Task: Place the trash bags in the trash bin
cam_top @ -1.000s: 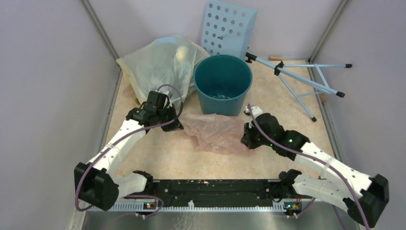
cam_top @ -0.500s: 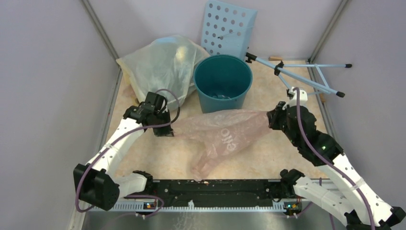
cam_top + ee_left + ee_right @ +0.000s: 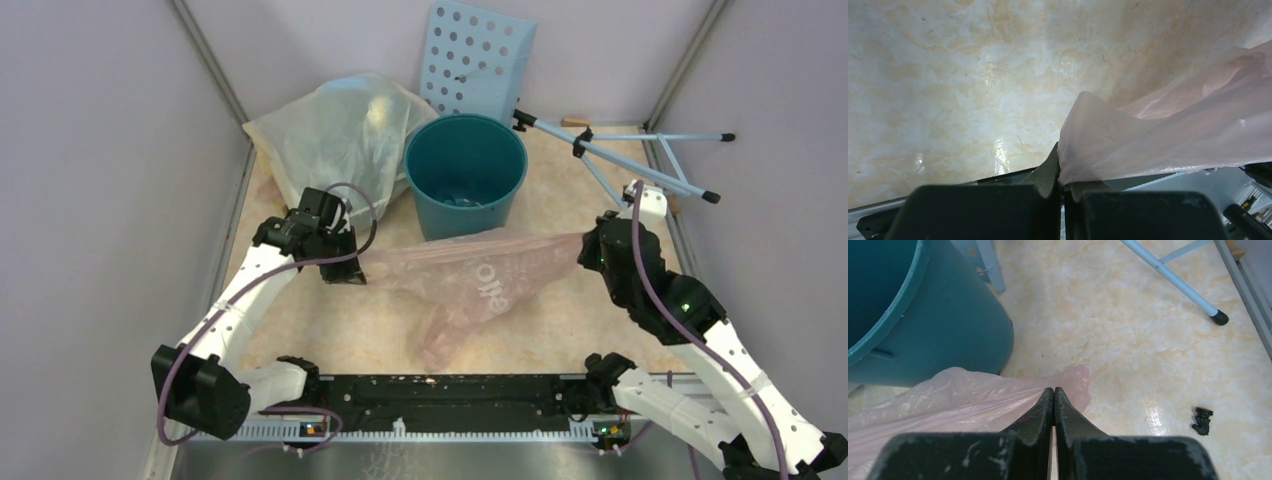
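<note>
- Left gripper (image 3: 348,268) and right gripper (image 3: 588,250) pinch opposite ends of the pink trash bag (image 3: 470,280), mid-frame.
- Raise both evenly over the teal bin (image 3: 466,175) above; avoid tearing.

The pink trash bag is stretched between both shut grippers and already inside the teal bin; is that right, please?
Not quite: the pink trash bag, stretched between the shut left gripper and right gripper, is outside the teal bin, on its near side; the top external view shows this.
</note>
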`<state>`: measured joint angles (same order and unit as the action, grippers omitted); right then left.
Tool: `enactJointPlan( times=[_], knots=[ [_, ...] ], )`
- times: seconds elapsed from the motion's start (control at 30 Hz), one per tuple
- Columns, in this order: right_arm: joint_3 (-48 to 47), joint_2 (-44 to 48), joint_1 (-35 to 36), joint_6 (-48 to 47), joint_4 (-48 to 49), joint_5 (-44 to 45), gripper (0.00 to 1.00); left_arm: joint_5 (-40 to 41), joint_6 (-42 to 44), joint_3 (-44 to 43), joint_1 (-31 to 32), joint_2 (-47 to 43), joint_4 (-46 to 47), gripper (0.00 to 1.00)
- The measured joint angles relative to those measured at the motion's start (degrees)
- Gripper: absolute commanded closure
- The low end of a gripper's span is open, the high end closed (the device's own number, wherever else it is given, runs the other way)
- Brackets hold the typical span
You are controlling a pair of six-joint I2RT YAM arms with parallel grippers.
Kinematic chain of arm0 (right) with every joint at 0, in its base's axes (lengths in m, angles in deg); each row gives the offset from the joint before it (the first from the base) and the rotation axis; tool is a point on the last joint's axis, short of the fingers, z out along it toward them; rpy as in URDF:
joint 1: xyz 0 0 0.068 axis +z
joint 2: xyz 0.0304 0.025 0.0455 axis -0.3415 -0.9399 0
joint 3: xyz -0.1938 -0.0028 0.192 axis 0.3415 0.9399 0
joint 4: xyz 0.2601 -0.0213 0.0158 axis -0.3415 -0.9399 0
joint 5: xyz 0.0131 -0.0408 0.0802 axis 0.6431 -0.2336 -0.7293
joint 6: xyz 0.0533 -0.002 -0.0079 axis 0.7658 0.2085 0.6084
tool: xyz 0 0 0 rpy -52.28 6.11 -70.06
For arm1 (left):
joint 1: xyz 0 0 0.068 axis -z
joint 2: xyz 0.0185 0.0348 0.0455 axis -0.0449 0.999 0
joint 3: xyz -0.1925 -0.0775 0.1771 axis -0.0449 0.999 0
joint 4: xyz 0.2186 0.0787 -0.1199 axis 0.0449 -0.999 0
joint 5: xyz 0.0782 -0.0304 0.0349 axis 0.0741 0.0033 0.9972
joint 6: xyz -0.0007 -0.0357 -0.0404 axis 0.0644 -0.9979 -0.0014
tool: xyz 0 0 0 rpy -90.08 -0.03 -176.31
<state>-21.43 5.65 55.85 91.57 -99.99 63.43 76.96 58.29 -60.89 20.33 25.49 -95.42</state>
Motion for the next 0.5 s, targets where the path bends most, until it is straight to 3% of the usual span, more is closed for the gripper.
enactJointPlan(
  times=[0.27,0.33,0.5],
  knots=[
    [0.0,1.0,0.0,2.4,-2.1,1.5,1.00,-2.8,0.4,-2.7,-0.1,1.6,0.0,1.00],
    [0.2,1.1,0.0,3.5,-2.8,1.6,0.96,-3.9,0.4,-4.5,-0.3,2.3,0.3,1.00],
    [3.1,1.6,0.0,10.0,-5.3,-1.0,0.94,-8.3,0.2,-8.5,-0.5,2.3,2.0,1.00]
  ],
)
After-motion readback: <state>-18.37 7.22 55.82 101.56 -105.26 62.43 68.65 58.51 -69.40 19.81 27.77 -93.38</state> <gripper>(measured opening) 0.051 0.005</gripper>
